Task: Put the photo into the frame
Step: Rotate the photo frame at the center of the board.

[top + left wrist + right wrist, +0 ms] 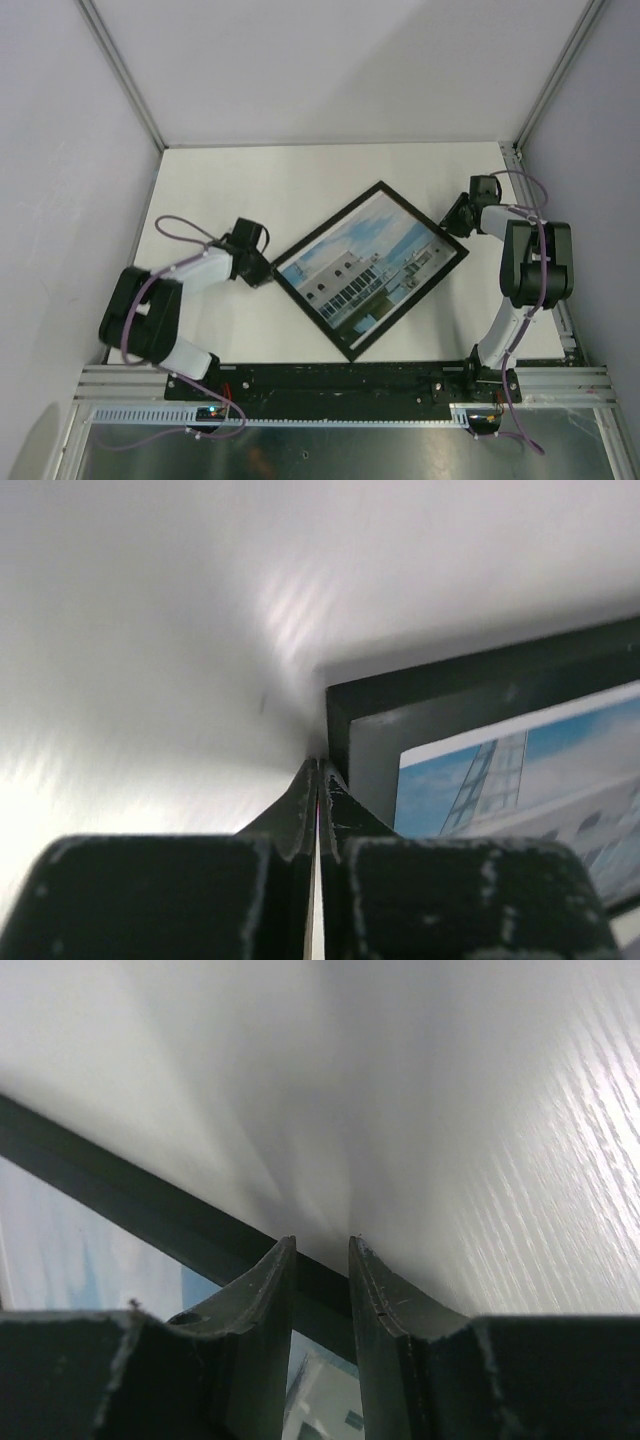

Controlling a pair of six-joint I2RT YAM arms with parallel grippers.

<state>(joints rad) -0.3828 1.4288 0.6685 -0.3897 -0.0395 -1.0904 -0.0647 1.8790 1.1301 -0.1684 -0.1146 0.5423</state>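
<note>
**Findings**
- The left gripper [262, 270] is sitting at the 9 o'clock corner of the frame [310, 313], jaws pressing fully together and holding nothing.
- The frame is lying flat and skewed mid-counter [230, 185], black face up. The photo [372, 265] is showing inside its rim.
- The right gripper [455, 218] is hovering at the frame's 2 o'clock edge, jaws standing a narrow slot apart and gripping nothing.

**Risk**
- A push from either end is likely to be sliding or turning the frame on the smooth counter.
- A fingertip riding over the rim could be scuffing the face or shifting the photo.

**Views**
- The top view is giving the layout only.
- The left wrist view is revealing the shut tips at the corner and a grey margin around the print.
- The right wrist view is revealing the slot between the jaws.
</note>
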